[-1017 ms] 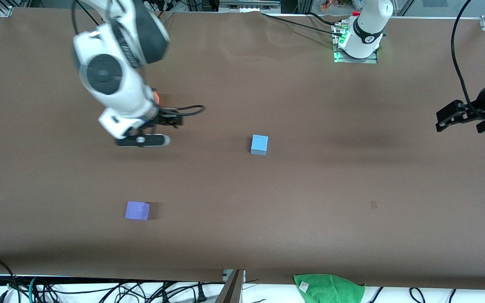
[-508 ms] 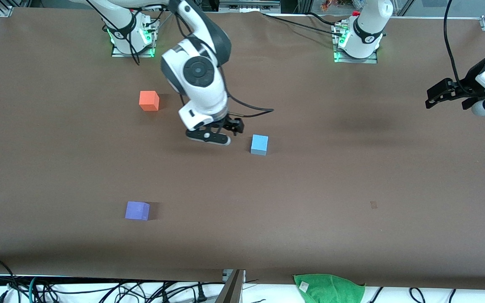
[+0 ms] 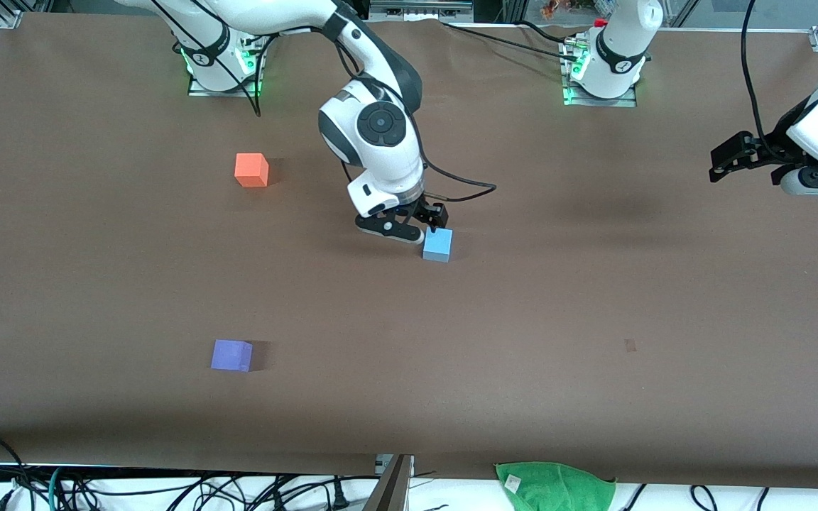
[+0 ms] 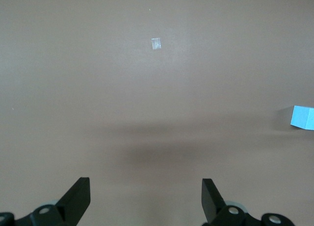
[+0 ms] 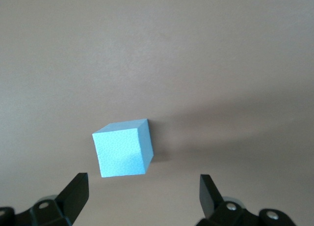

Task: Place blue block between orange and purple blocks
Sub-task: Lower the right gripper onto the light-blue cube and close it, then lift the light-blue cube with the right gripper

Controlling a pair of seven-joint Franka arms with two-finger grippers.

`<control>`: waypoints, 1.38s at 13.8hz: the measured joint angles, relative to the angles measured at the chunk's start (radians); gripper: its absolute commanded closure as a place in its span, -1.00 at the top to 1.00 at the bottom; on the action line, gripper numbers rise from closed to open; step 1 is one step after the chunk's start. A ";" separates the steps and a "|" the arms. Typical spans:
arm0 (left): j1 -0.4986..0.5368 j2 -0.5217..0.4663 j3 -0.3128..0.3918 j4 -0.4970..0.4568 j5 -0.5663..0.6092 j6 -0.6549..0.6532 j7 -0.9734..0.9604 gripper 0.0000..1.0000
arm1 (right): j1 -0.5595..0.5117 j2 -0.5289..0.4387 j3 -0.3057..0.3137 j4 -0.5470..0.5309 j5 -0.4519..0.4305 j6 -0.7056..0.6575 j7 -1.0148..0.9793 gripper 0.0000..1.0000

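Front view: my right hand (image 3: 417,228) is still well above the brown tabletop (image 3: 593,298), coming toward the blue block (image 3: 437,245) and touching nothing, its fingers spread wide with nothing between them. The blue block sits on the tabletop about midway between the two arms' ends. The orange block (image 3: 251,169) lies toward the right arm's end, farther from the front camera than the blue one; the purple block (image 3: 231,355) lies at that same end, much nearer the camera. My left hand (image 3: 725,162) waits in the air at the left arm's end, well apart from all three blocks.

Left wrist view: my left fingers (image 4: 78,199) stand wide apart over bare tabletop, empty.

Right wrist view: the blue block (image 5: 123,148) rests below and ahead of my parted right fingers (image 5: 74,192), not yet between them.
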 measured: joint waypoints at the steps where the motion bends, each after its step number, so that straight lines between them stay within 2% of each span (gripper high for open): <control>1: 0.000 0.000 -0.003 0.000 0.017 0.000 0.000 1.00 | 0.006 0.013 0.000 0.008 0.000 0.018 0.014 1.00; 5: 0.000 -0.001 -0.005 0.001 0.031 0.000 0.000 1.00 | 0.038 0.065 -0.004 0.013 -0.015 0.114 0.074 1.00; 12: 0.000 -0.002 -0.004 0.001 0.031 0.000 0.005 1.00 | 0.069 0.148 -0.009 0.016 -0.143 0.207 0.131 1.00; 19: 0.000 -0.002 -0.004 0.001 0.031 0.000 0.008 1.00 | 0.081 0.180 -0.011 0.041 -0.153 0.229 0.131 1.00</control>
